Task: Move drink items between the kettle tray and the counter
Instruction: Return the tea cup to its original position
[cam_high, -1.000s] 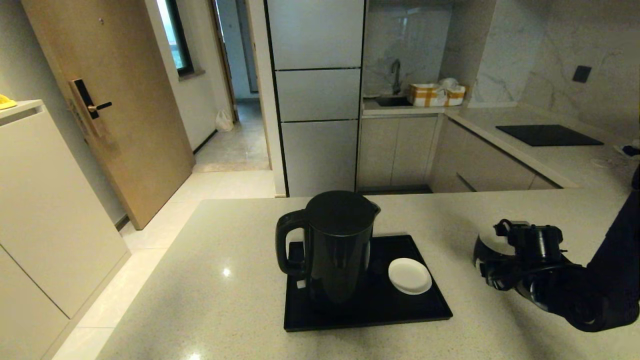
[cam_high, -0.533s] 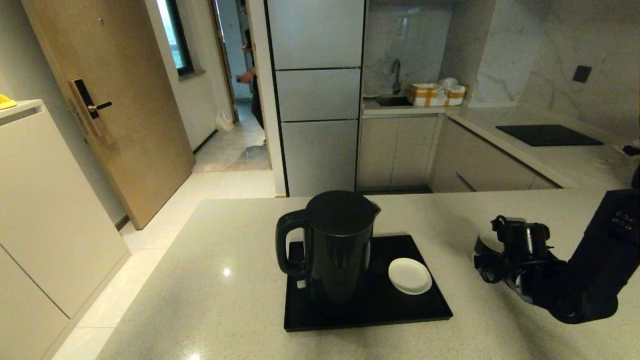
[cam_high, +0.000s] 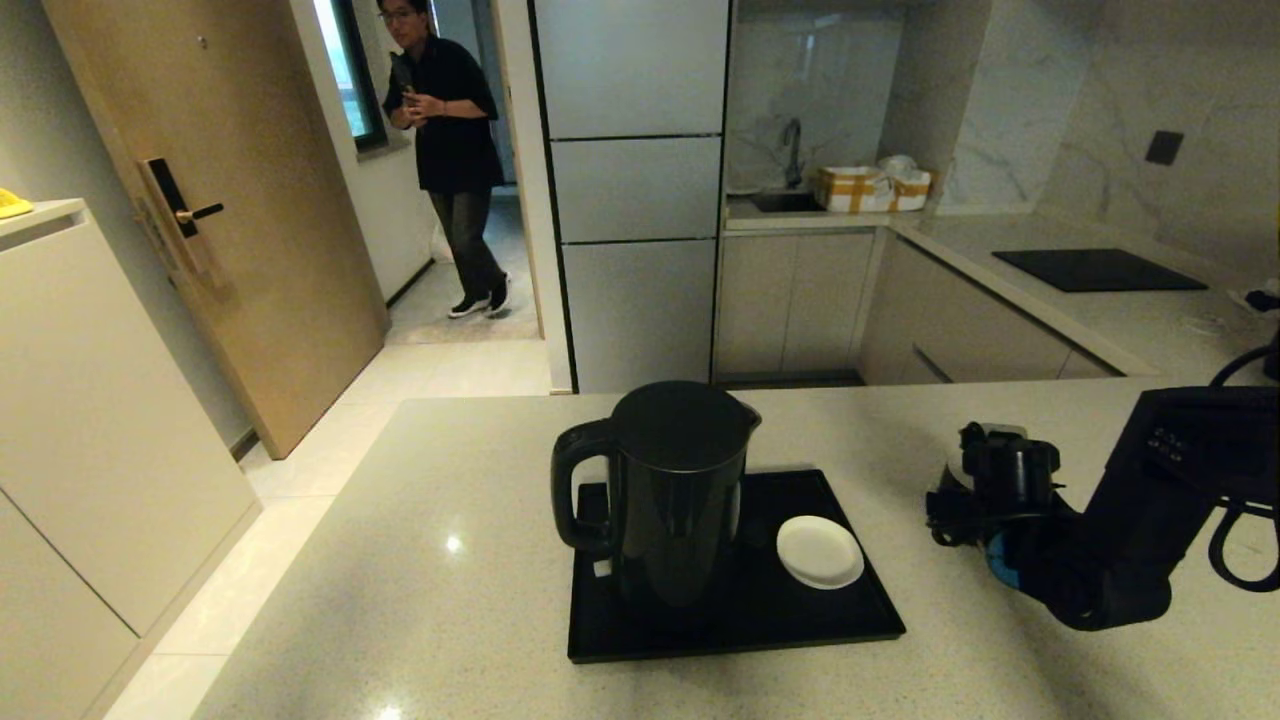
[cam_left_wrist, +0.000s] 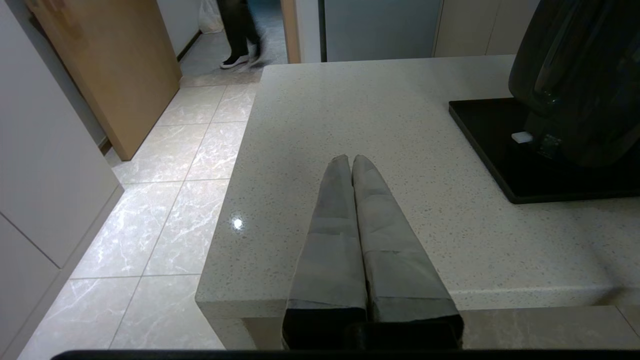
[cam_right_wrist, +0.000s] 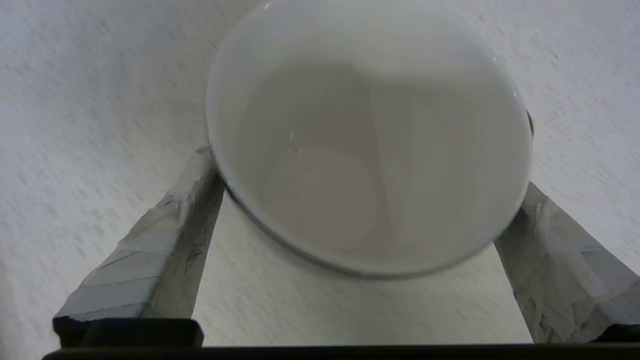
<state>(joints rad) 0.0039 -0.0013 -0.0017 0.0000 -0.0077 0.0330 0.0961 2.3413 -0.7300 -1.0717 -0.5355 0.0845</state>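
Note:
The tall black kettle (cam_high: 680, 490) stands upright on the left half of the black kettle tray (cam_high: 850, 610), its handle pointing left. To the right of the tray, over the counter (cam_high: 450, 600), my right gripper (cam_high: 975, 480) is shut on the small black mug (cam_high: 962, 468). In the right wrist view the mug's white inside (cam_right_wrist: 370, 150) fills the space between the two fingers (cam_right_wrist: 175, 220), which touch its sides. My left gripper (cam_left_wrist: 351, 159) is shut and empty near the counter's front left corner, left of the tray (cam_left_wrist: 500, 145) and kettle (cam_left_wrist: 580, 75).
A small white saucer (cam_high: 820, 551) lies on the tray's right half. A black hob panel (cam_high: 1098, 269) sits on the far right worktop. A person (cam_high: 450, 150) stands in the doorway beyond the counter. Open floor (cam_left_wrist: 165, 200) lies left of the counter edge.
My right gripper has shifted slightly left and farther back with the mug, and the forearm has swung up. A person has walked into the doorway. Kettle, tray and saucer have stayed put.

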